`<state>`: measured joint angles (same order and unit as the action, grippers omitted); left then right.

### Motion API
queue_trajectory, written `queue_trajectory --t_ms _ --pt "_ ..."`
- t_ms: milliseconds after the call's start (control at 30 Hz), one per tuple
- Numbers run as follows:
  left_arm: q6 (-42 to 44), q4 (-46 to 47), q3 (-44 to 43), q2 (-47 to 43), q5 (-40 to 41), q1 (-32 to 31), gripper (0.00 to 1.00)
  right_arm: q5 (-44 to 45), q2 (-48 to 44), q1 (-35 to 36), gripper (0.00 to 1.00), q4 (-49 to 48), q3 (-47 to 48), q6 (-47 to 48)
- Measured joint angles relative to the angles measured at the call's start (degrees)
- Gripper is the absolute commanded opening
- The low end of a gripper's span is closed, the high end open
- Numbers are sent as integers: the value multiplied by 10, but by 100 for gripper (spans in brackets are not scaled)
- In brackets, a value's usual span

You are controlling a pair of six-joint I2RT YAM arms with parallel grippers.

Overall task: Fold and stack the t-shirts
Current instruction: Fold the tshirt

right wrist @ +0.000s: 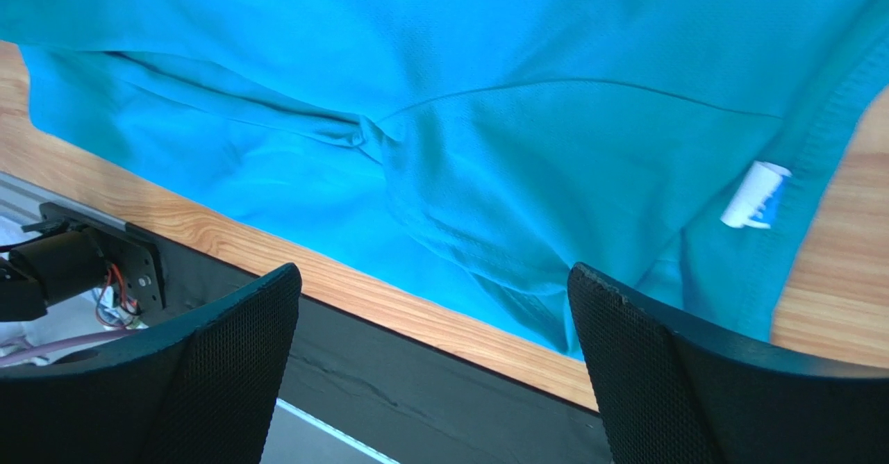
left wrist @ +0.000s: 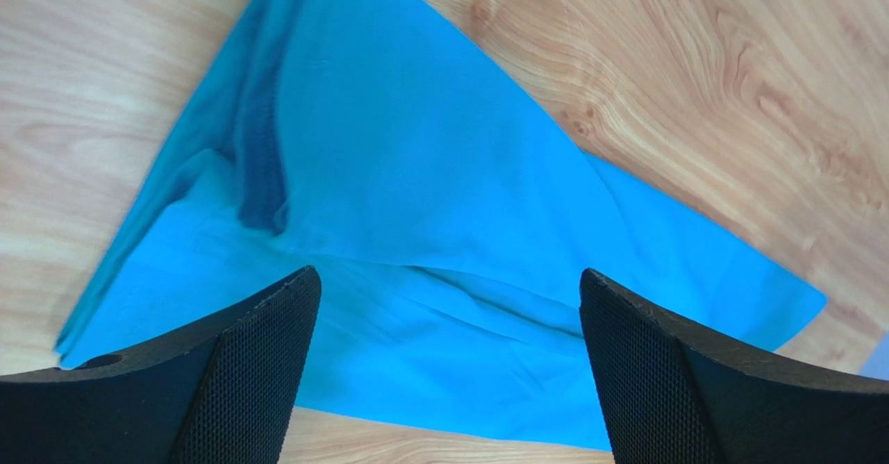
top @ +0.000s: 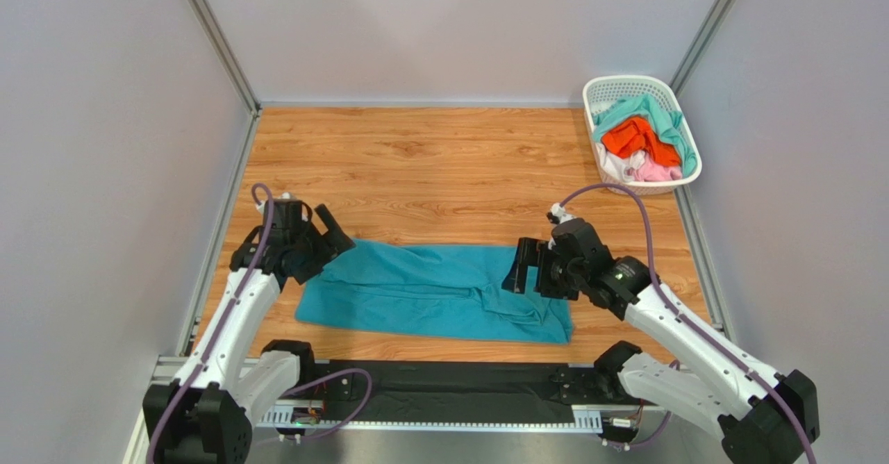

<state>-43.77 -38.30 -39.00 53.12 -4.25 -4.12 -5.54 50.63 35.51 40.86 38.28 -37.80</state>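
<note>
A teal-blue t-shirt [top: 433, 290] lies folded into a long strip across the near part of the wooden table [top: 449, 162]. It also shows in the left wrist view [left wrist: 417, 204] and in the right wrist view [right wrist: 470, 99], where its small white neck label [right wrist: 755, 195] shows. My left gripper [top: 332, 233] is open and empty above the shirt's left end. My right gripper [top: 521, 268] is open and empty above the shirt's right end. Orange [top: 630, 137], mint-green [top: 657, 111] and pale pink [top: 653, 171] shirts lie bunched in the basket.
A white lattice basket [top: 600, 91] stands at the back right corner. Grey walls close in the table on three sides. A black strip [top: 449, 391] runs along the near edge between the arm bases.
</note>
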Motion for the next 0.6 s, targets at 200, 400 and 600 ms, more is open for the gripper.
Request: queue_trajectory --t_ms 200,400,600 --pt "11 38 -5 113 -13 -26 100 -26 59 3 100 -79 -39 -25" --pt "21 49 -5 196 18 -26 100 -34 113 4 100 -114 -90 -48" --pt "26 53 -5 237 52 -23 100 -34 127 4 100 -133 -99 -62"
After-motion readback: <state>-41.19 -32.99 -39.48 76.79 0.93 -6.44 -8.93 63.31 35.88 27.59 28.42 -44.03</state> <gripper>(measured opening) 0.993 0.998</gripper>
